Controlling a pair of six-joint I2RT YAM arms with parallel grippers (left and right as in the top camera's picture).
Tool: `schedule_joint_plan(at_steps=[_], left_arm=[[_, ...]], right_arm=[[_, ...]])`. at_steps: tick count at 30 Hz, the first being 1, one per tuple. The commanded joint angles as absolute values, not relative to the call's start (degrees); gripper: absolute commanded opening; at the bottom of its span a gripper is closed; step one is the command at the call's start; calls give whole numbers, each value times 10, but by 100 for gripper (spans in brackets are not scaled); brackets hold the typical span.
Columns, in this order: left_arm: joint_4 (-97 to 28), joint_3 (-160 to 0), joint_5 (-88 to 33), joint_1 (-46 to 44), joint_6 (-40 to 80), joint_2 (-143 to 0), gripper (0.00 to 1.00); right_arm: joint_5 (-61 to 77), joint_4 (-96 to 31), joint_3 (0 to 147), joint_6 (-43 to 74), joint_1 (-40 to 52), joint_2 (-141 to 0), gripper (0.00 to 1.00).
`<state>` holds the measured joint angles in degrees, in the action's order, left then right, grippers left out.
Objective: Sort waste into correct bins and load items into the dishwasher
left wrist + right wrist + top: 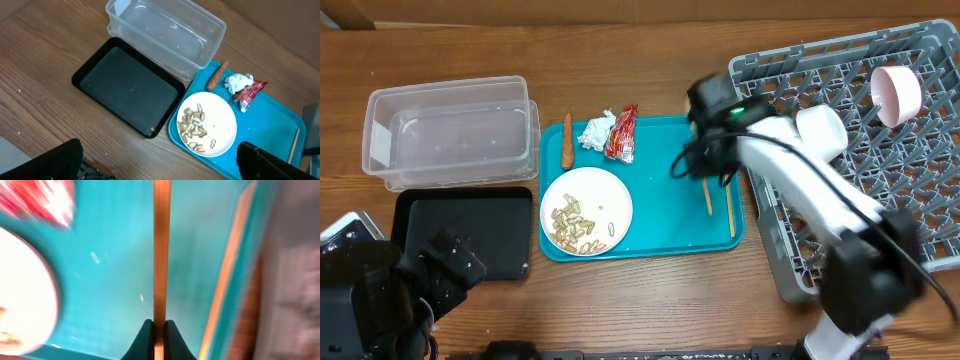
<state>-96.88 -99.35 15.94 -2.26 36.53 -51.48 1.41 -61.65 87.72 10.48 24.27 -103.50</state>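
Right wrist view: my right hand is pinched narrow on one chopstick near its middle, at the teal tray; the second chopstick lies on the tray beside. Gripped near its centre, it may still swing or slip before the dish rack. My left hand is wide, empty.

Table: tub, black tray, teal tray, rack
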Motion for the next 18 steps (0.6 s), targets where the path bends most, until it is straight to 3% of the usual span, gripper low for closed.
schedule_joint_plan(at_steps=[1, 8, 18], left_arm=[[-968, -991, 169, -27, 373, -515, 100], [-968, -991, 169, -27, 373, -515, 100], [-968, -991, 169, -27, 373, -515, 100]], right_arm=[[-34, -615, 903, 81, 195, -954, 4], [-38, -600, 888, 11, 109, -963, 4], [-147, -589, 856, -13, 107, -1019, 4]])
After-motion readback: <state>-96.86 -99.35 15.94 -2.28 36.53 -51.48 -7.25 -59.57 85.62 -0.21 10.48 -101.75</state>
